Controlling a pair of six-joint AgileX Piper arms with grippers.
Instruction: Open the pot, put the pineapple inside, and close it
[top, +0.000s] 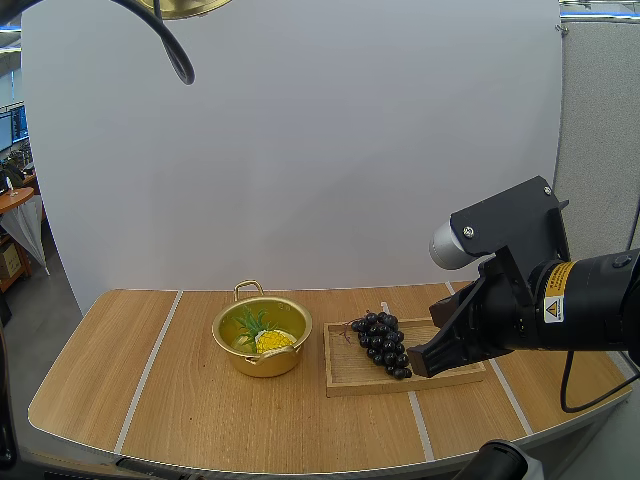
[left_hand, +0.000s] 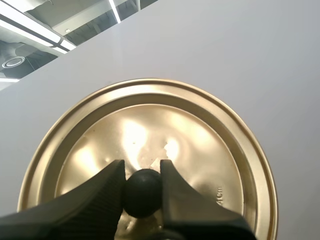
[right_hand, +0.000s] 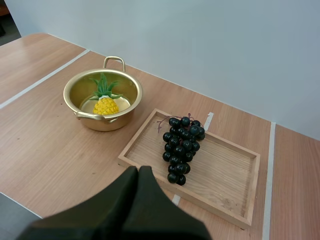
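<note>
Left wrist view: my left hand (left_hand: 141, 169) pinches the lid (left_hand: 200, 145) by its black knob (left_hand: 142, 195).
Lid: likely light, stiff, slick metal; the knob is the sound hold.
Pot (top: 265, 362): open on the bench (top: 120, 380), pineapple (top: 273, 340) inside.
Right hand (right_hand: 138, 172): clenched empty by the tray (right_hand: 225, 170).

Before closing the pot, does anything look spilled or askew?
Nothing stands out. The pineapple sits inside the open pot, grapes lie on the wooden tray, the left gripper holds the lid by its knob.

My left fingers (left_hand: 95, 192) pinch the lid (left_hand: 200, 145) by its knob (left_hand: 142, 194); my right gripper (top: 418, 360), fingers pressed together, angles down from my outstretched right arm (top: 590, 305).
</note>
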